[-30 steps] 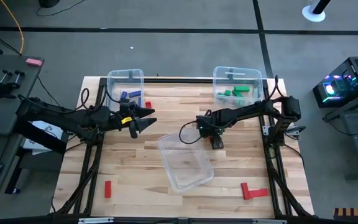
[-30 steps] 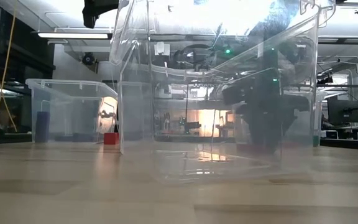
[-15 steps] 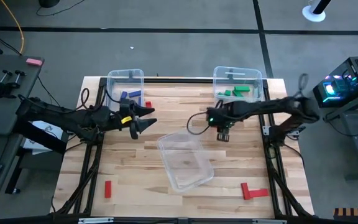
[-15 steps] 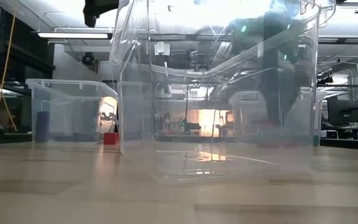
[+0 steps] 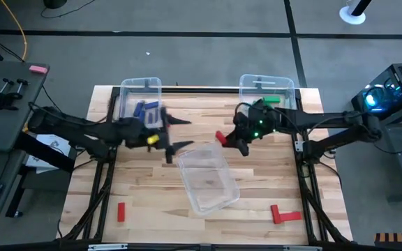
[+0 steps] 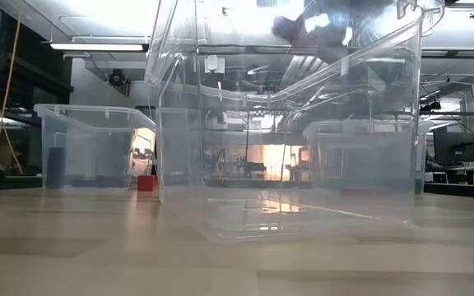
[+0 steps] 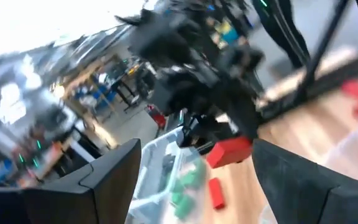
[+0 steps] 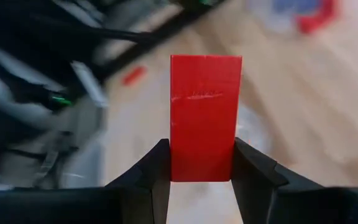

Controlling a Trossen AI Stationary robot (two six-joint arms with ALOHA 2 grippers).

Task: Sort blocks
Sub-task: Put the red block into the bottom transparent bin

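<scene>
Red block (image 8: 205,118) gripped above wooden table (image 5: 257,181).

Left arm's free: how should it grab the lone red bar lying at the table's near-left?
Come straight down on the red bar and close across its two long sides at mid-length. It lies flat on bare table, long axis running front to back, with nothing beside it, so the left gripper, now open, has room.

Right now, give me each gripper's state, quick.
Left gripper: open, holding nothing, beside the clear bin.
Right gripper: closed on a red block, above the table.
</scene>
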